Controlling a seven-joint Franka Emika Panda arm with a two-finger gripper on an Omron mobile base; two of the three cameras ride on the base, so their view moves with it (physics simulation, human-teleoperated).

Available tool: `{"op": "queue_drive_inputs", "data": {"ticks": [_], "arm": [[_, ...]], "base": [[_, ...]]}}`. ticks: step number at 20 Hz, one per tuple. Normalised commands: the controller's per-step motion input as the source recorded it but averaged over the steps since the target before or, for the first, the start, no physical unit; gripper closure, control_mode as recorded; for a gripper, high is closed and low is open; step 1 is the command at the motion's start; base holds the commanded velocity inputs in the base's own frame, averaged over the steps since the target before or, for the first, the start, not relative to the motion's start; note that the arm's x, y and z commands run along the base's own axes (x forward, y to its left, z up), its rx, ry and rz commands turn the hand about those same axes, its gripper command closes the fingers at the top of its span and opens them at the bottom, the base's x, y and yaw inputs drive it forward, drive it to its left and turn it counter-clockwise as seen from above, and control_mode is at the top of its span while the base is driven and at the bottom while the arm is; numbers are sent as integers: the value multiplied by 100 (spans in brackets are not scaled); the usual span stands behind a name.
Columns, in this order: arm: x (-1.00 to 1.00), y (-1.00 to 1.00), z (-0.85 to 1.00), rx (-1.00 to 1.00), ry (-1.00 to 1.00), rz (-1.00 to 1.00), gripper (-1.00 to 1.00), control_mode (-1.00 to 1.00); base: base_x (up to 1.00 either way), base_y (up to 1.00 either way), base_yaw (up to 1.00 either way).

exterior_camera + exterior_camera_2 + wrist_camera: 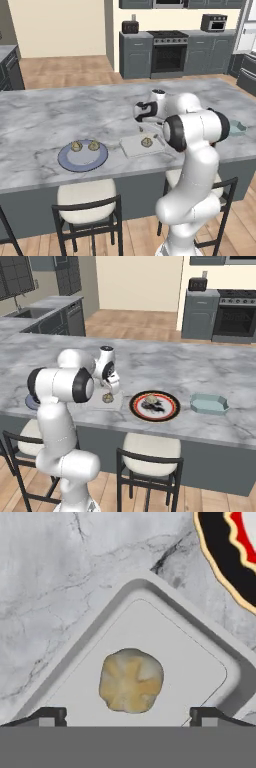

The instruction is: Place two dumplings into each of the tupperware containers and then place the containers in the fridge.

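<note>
Marble island counter [45, 115], stools along its near edge. Arm reaches forward and down over the counter's near middle.

Gripper [128, 714] hangs directly above the white container [131, 146], jaws spread wide, nothing between them. In the hand view the two fingertips [47, 716] stand well apart on either side of one dumpling [131, 680], which lies loose on the container floor. The tips are clear of it, not touching.

That same dumpling shows in the left base view [146, 142] and the right base view [107, 397], sitting near the middle of the white container [116, 402].

Left of the container, on the blue plate [82, 156]: two more dumplings [76, 146], side by side, toward the plate's far edge.

Right of the container, just beside it: red-and-black plate [155, 405] with a lump of food on it, too small to identify. Its rim cuts into the upper right corner of the hand view [220, 557].

Farther right, well apart from the white one: second container [209, 404], blue-green tint, on the counter near its near edge. It looks empty.

Far side of the room: grey cabinets with black oven [169, 55]. Fridge [245, 40] at the far right, partly cut off by the frame edge.
</note>
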Motion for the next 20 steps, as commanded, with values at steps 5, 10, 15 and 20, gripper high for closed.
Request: {"op": "queue_drive_inputs", "data": {"ticks": [5, 10, 15, 20], "arm": [[-51, 40, 40, -15, -2, 62, -100, -100], [-16, 63, 51, -25, 0, 71, -100, -100], [0, 85, 23, -25, 0, 67, -100, -100], [1, 99, -1, -8, 0, 60, -100, -100]], "base": [[0, 0, 0], [0, 0, 0], [0, 0, 0], [0, 0, 0]]}}
